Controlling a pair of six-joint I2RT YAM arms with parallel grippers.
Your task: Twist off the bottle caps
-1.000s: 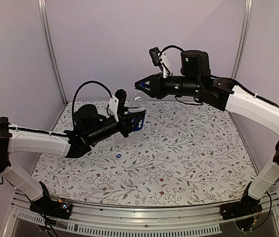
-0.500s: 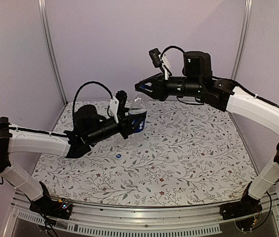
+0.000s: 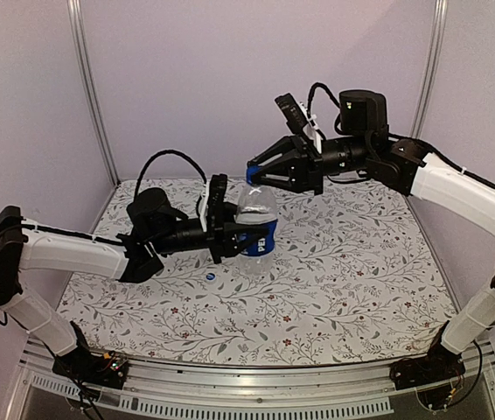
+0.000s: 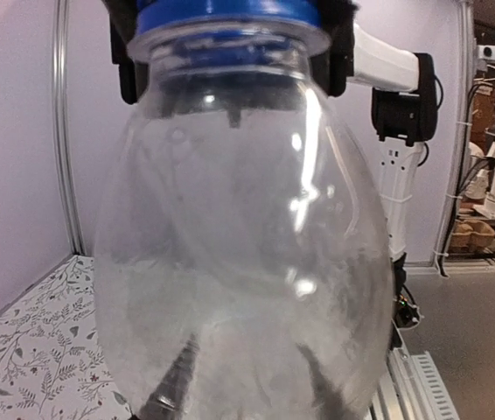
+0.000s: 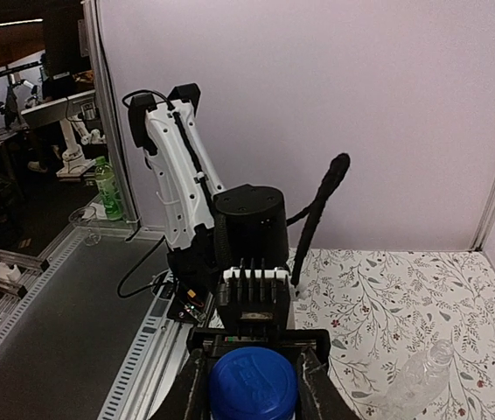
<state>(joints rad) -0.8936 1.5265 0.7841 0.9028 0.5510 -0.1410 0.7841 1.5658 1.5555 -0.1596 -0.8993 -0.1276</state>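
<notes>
My left gripper (image 3: 246, 236) is shut on the body of a clear bottle (image 3: 256, 229) with a dark blue label, holding it upright above the table. In the left wrist view the bottle (image 4: 239, 245) fills the frame, and my left fingers (image 4: 173, 385) show dimly through it. Its blue bottle cap (image 4: 226, 17) sits on the neck. My right gripper (image 3: 253, 173) reaches in from the right and is shut on that bottle cap (image 5: 252, 385), one finger (image 5: 186, 389) on each side. A second blue cap (image 3: 212, 276) lies loose on the table.
A plain clear bottle (image 5: 415, 378) lies on the flowered tablecloth (image 3: 344, 280), seen at the right of the right wrist view. Metal frame posts (image 3: 90, 96) and purple walls stand behind. The aluminium rail (image 3: 247, 394) runs along the near edge.
The left arm has carried the bottle to the right and toward the near edge. The right gripper followed it, turned at the wrist, and closed on the cap.
</notes>
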